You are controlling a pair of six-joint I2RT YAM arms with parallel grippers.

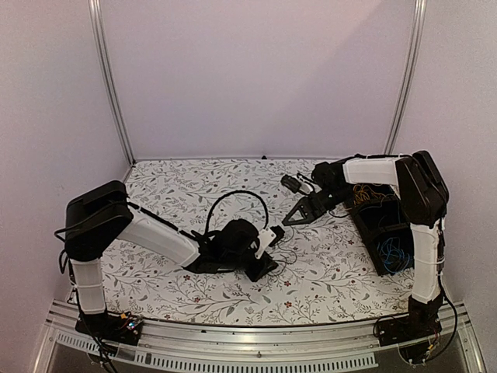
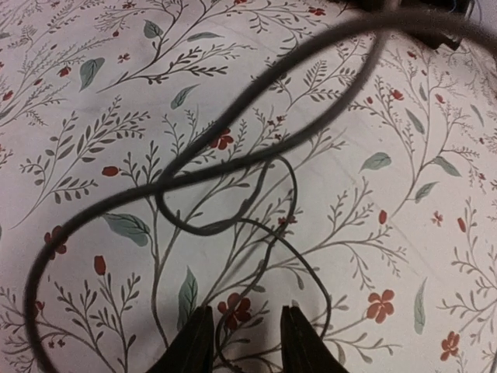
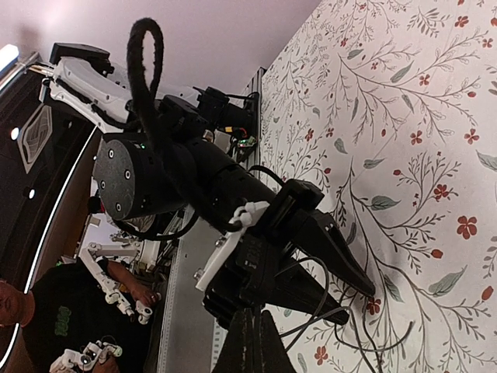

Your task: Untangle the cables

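Currently the left gripper [image 2: 247,346] hangs low, jaws parted, straddling one strand of the dark cable [image 2: 203,231] looped on the table [image 2: 93,140] just ahead, evidently positioned to pinch it; the right gripper [image 3: 250,346] is clenched, a strand of the cable held between its fingertips

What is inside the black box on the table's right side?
Inside the black box, blue wires lie at the near end and yellow wires at the far end. The right arm covers its right edge, so anything there is hidden.
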